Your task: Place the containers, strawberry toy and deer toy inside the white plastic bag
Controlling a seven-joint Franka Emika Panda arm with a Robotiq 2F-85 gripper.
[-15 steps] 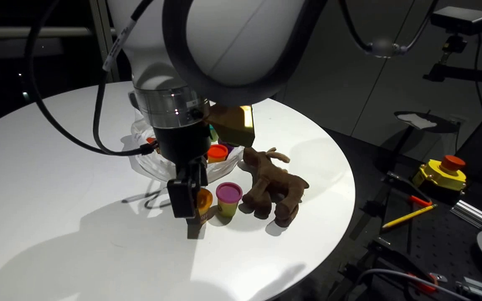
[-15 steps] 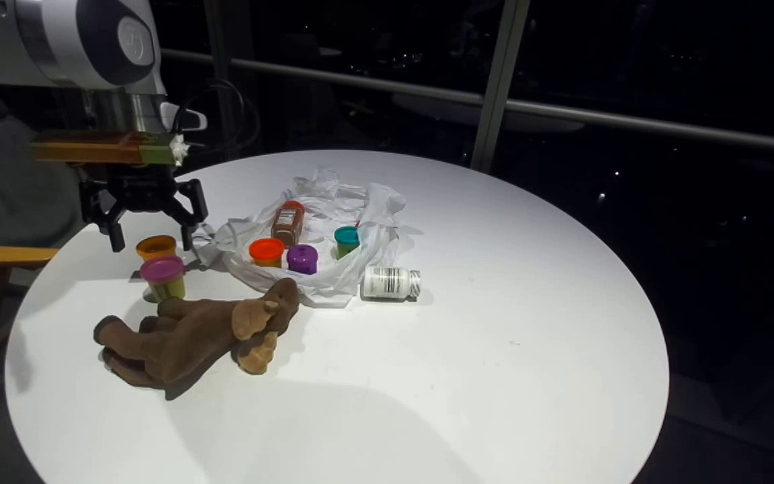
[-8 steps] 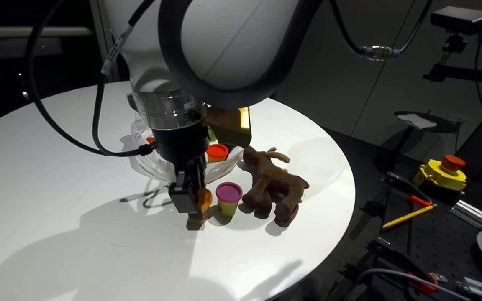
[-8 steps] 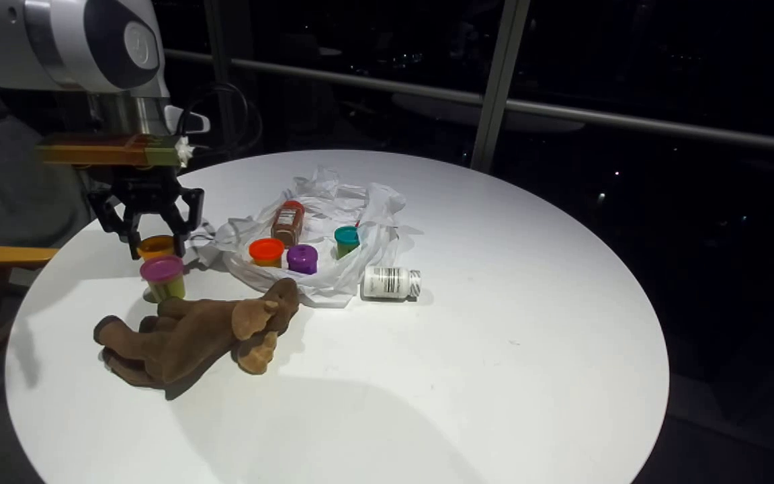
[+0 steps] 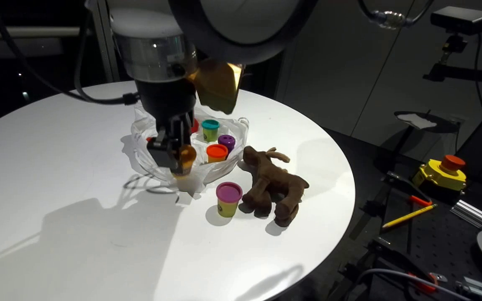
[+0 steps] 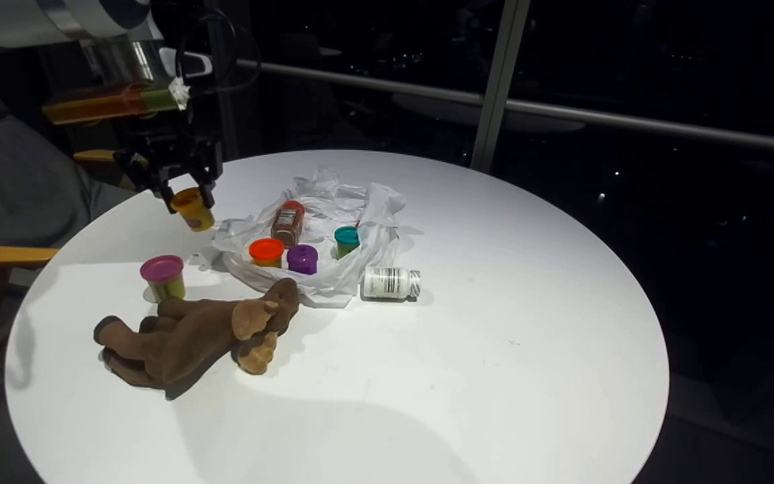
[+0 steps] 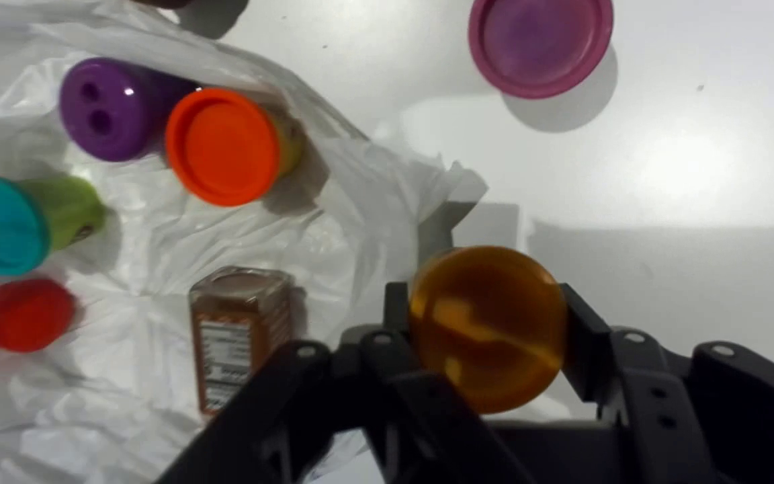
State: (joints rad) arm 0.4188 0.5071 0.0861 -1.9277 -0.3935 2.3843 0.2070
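Note:
My gripper (image 7: 484, 323) is shut on a yellow container with an orange lid (image 6: 195, 214). It hangs slightly tilted above the table, near the rim of the white plastic bag (image 6: 330, 289). Inside the spread bag are containers with a teal lid (image 7: 4, 225), a red-orange lid (image 7: 226, 148) and a purple lid (image 7: 108, 111), plus a brown jar (image 7: 239, 336). A red thing (image 7: 27, 314) there is too blurred to name as the strawberry toy. Outside the bag stands a pink-lidded container (image 5: 228, 200), beside the brown deer toy (image 5: 276, 179) lying on its side.
A white bottle (image 6: 390, 284) lies on the round table (image 6: 494, 376) against the bag's outer edge. Crumpled bag film (image 7: 454, 188) sticks out under the held container. A yellow box with a red button (image 5: 442, 173) is off the table.
The jaws have come together on the orange-lidded container, which stood on the table between them. Gripper and container have risen and moved towards the bag. Deer toy and pink-lidded container have stayed put.

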